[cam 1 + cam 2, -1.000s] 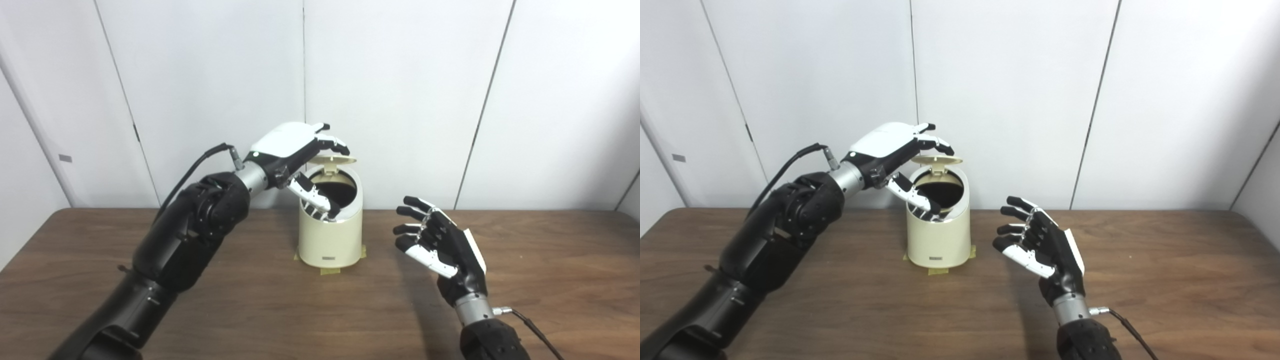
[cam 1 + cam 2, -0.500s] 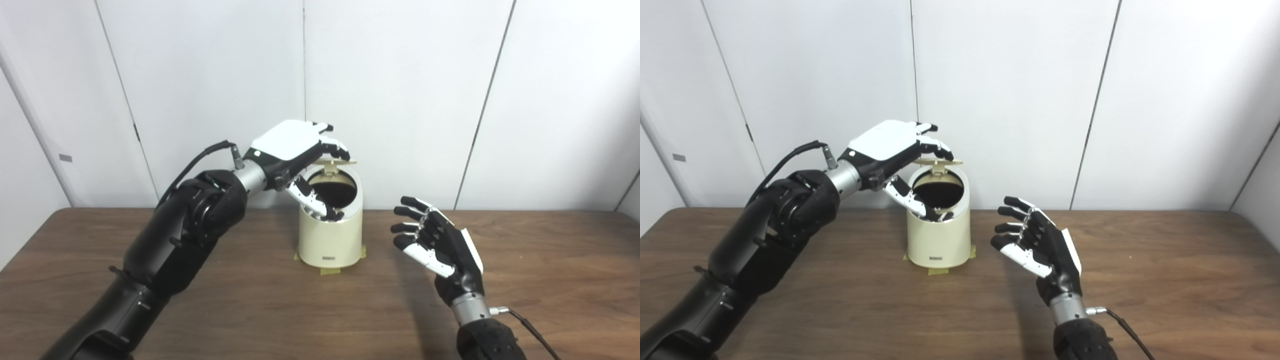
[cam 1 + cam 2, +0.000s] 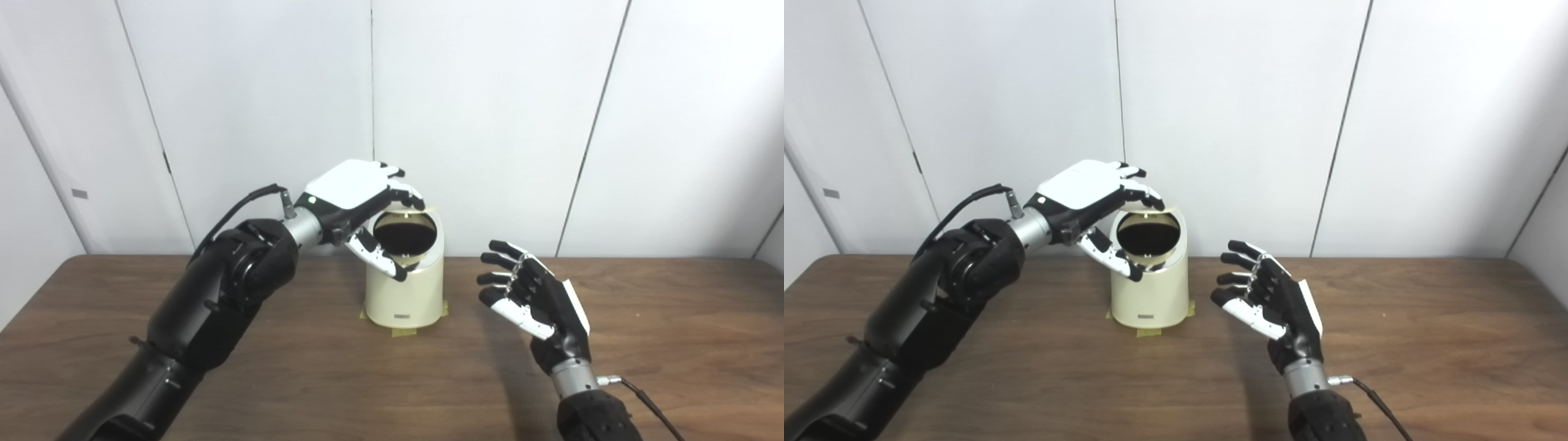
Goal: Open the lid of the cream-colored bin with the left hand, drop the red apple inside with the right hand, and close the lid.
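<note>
The inside of the cream-colored bin is a dark round hollow, and nothing within it can be made out; no apple shows anywhere in either view. The lid is largely covered by the left hand, so only a thin pale edge of it shows at the back of the rim, but it is raised at the back, clear of the opening. The left hand's fingers curl over that back edge, resting on or just above the lid, while its thumb reaches down across the front-left of the rim; they are bent but not clenched, and whether they actually grip the lid cannot be told.

The bin is a smooth, matte, rounded cylinder with a slanted top, standing upright near the back of the brown wood-grain worktop, with strips of yellowish tape at its foot. The right hand hovers to the bin's right, apart from it, palm turned toward it, fingers spread and empty. Both hands have glossy white shells over black segmented fingers, and dark arms with cables.
</note>
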